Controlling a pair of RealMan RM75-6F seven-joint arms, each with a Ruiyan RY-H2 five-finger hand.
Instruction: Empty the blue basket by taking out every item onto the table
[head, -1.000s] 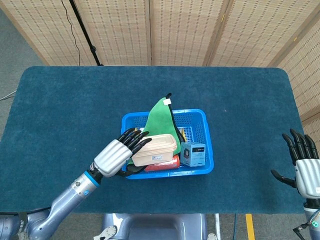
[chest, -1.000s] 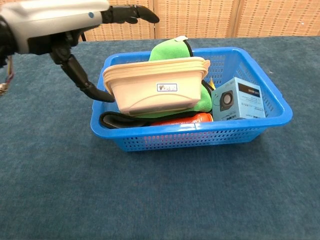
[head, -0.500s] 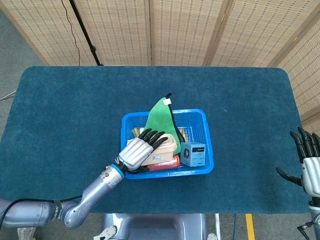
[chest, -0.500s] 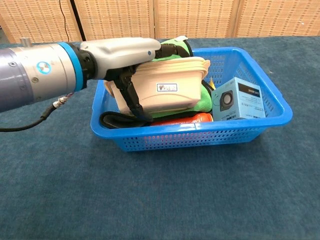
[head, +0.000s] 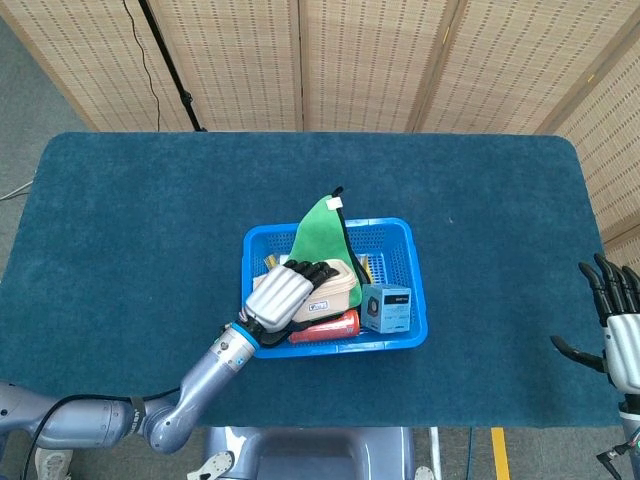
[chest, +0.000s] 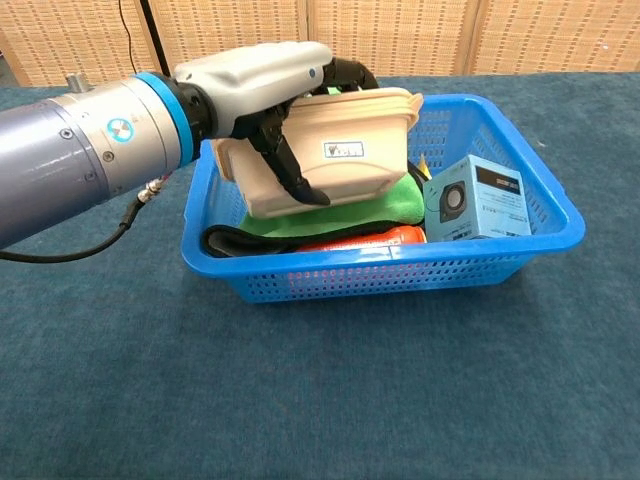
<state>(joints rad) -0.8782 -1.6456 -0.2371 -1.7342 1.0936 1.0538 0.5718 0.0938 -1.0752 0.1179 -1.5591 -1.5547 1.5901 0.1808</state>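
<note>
The blue basket stands mid-table. My left hand grips a beige lidded container from its left end, thumb across the front, holding it tilted above the other contents. Under it lie a green cloth with black edging and a red item. A light blue box stands in the basket's right part. My right hand hangs open at the far right, holding nothing.
Dark blue carpet-like cloth covers the table all around the basket. Wicker screens stand behind the far edge. A yellow item peeks out behind the blue box.
My left hand has closed around the beige container and raised and tilted it off the pile. The right hand has barely shifted.
</note>
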